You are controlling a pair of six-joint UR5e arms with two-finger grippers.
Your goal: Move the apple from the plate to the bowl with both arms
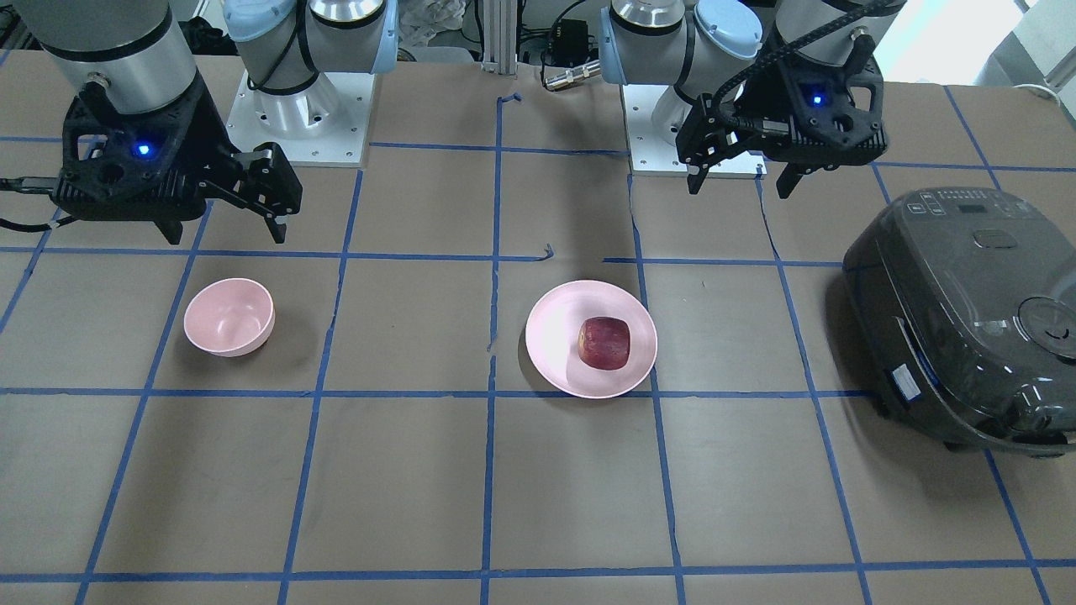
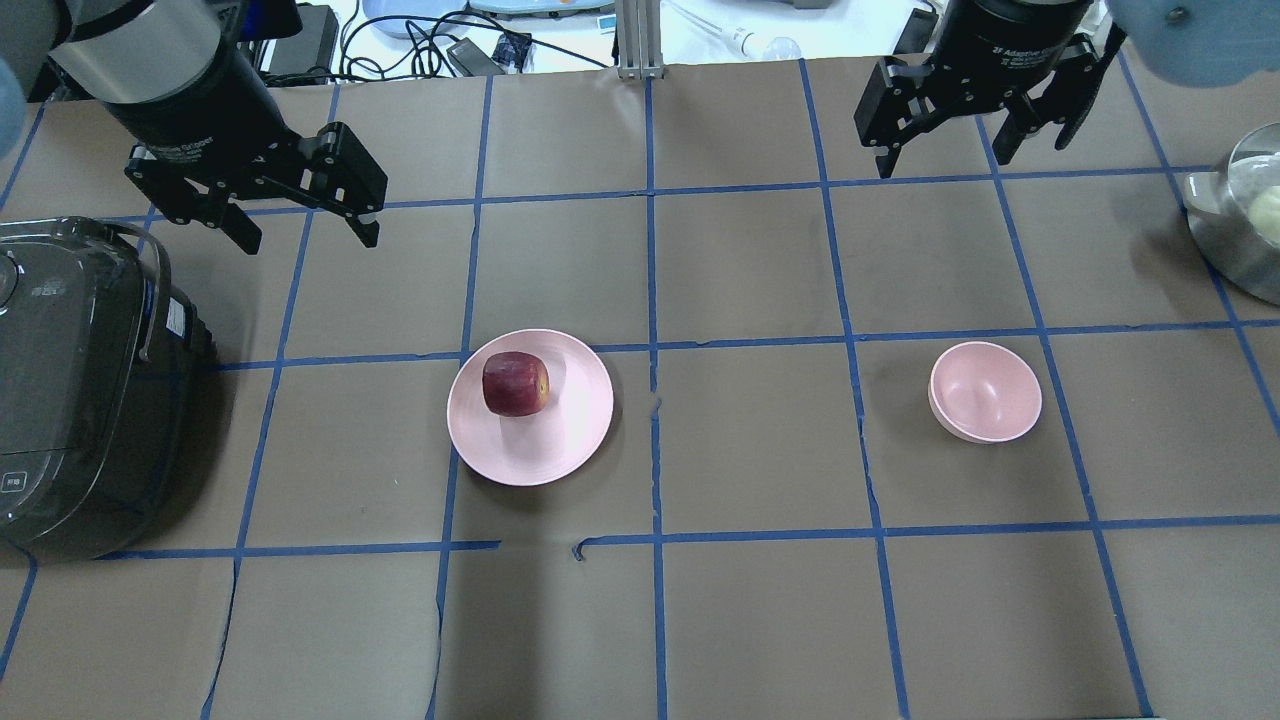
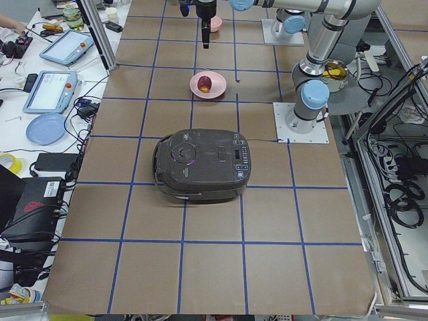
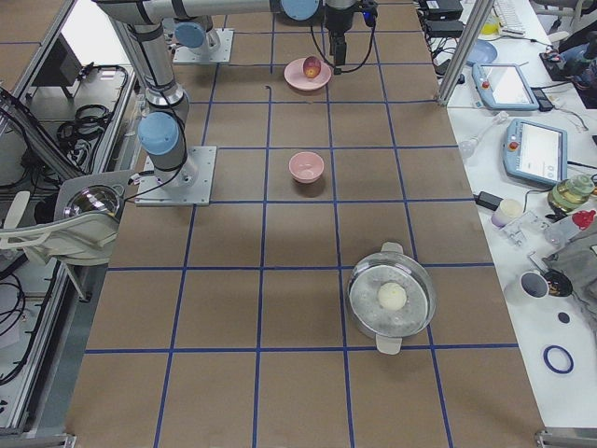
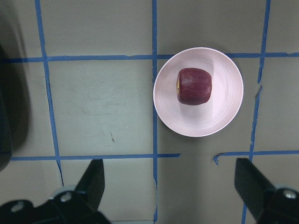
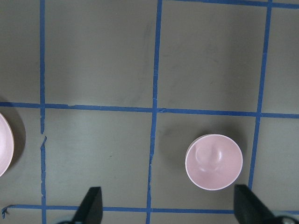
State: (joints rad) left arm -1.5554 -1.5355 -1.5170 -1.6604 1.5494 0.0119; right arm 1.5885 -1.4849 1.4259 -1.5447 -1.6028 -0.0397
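— Where is the apple (image 2: 515, 383)?

— On the pink plate (image 2: 565, 440), lying off centre, toward the rim on the rice cooker's (image 2: 70, 380) side. It stays inside the rim, and neither arm touches it.

— And the claws?

— The left gripper (image 2: 311, 238) hangs above the table (image 2: 750, 450), fingers spread wide and holding nothing. It is beyond the plate's far edge, between plate and cooker as the overhead view shows it. The right gripper (image 2: 943, 165) is just as wide and just as empty, high over the far side, with the bowl (image 2: 985, 392) nearer the robot than it is.

— How much room is there around things?

— Plate and bowl stand well apart, with bare taped table between them. The cooker sits near the table's left edge, apart from the plate. A steel pot (image 2: 1235, 230) sits at the right edge, apart from the bowl. The bowl stands upright, its mouth open upward, and a blue tape line (image 2: 860, 430) runs just beside it on the side away from the plate.
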